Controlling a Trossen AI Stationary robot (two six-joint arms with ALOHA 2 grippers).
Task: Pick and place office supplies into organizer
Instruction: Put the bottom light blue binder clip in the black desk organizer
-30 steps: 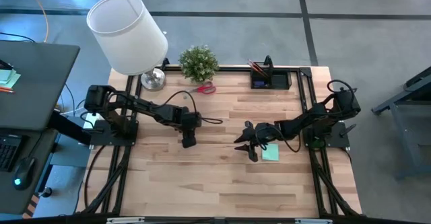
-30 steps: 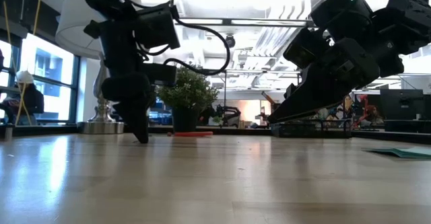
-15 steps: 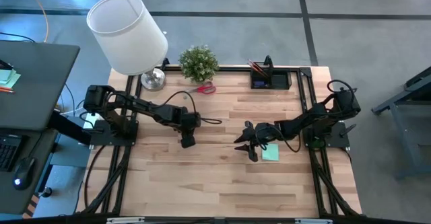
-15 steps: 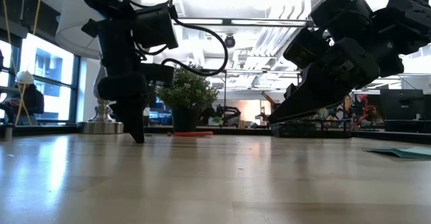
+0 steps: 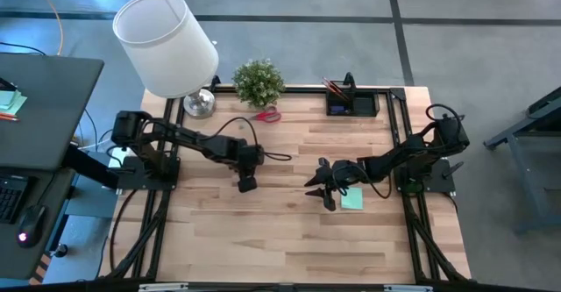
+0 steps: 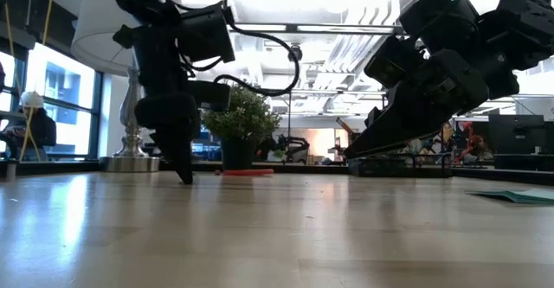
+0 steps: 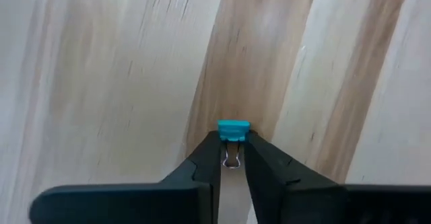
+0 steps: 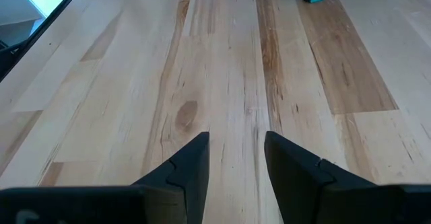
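We take the organizer [image 5: 352, 104], at the far edge of the table [image 5: 263, 231], as our landmark. Just beside it toward the left arm's side lie the red scissors [image 5: 266, 115], then the potted plant [image 5: 259, 82] and the lamp [image 5: 168, 48] — these crowd that far edge. Nearer to us from the organizer, the right gripper [image 5: 319, 187] hangs above the wood with the green sticky-note pad [image 5: 351, 201] beside it. The left gripper [image 5: 246, 184] stands low, well apart from the organizer, pinching a teal binder clip [image 7: 233, 129]. Between the two grippers we see bare wood, and the near strip is open too.
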